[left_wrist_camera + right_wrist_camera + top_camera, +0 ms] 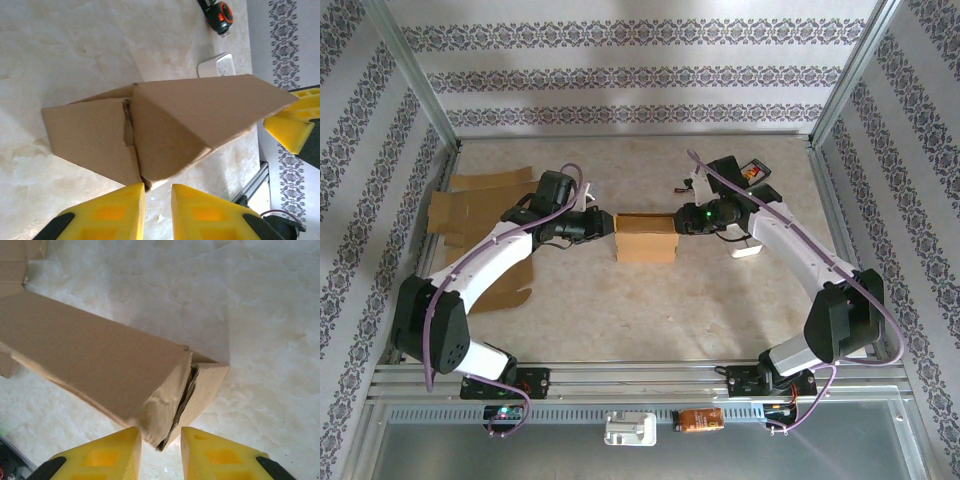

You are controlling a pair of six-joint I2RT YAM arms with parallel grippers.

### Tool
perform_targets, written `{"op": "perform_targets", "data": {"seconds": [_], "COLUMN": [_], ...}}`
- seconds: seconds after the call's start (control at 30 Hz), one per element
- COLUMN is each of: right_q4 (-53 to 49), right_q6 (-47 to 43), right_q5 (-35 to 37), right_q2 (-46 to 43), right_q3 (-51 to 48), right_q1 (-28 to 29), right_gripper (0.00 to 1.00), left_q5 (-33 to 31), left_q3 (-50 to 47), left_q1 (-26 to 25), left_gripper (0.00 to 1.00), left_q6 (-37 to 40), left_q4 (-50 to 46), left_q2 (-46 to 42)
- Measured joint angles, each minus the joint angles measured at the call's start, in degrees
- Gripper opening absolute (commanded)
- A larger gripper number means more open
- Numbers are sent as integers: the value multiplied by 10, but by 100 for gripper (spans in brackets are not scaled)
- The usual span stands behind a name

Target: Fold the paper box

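We reach both arms inward over the desk [620, 320]. Our left pincer [158, 187] and right pincer [161, 430] stand slightly parted, gripping nothing. The paper box [646, 240] lies between them, one end just before each. Flat cardboard [480, 200] lies to the left of the left pincer.
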Motion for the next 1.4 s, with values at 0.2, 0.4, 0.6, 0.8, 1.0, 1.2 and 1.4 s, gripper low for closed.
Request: {"op": "perform_targets", "data": {"seconds": [0.2,0.4,0.6,0.8,1.0,1.2,1.4], "right_q4": [-1,4,15,23,31,43,54], "right_q6": [11,40,107,174,197,209,216], "right_q5": [1,2,10,10,-5,-11,-14], "right_q2": [-16,-47,-49,0,17,19,23], "right_q3": [8,9,40,55,46,33,19], "right_q1": [0,-5,-26,-35,-33,-22,-15], "right_gripper": [38,46,42,36,33,28,20], "left_q5": [8,-40,-98,-97,-93,-82,-78], "left_q3": [-3,1,61,101,103,103,101], "left_q1": [0,0,0,0,-2,-11,-13], "left_gripper": [32,37,37,36,35,27,17], "left_q6": [-2,-3,-41,-58,-58,-59,-59], "left_q4": [13,-8,-24,-25,-37,-36,-36], "left_q2": [-12,-36,-27,35,64,65,65]}}
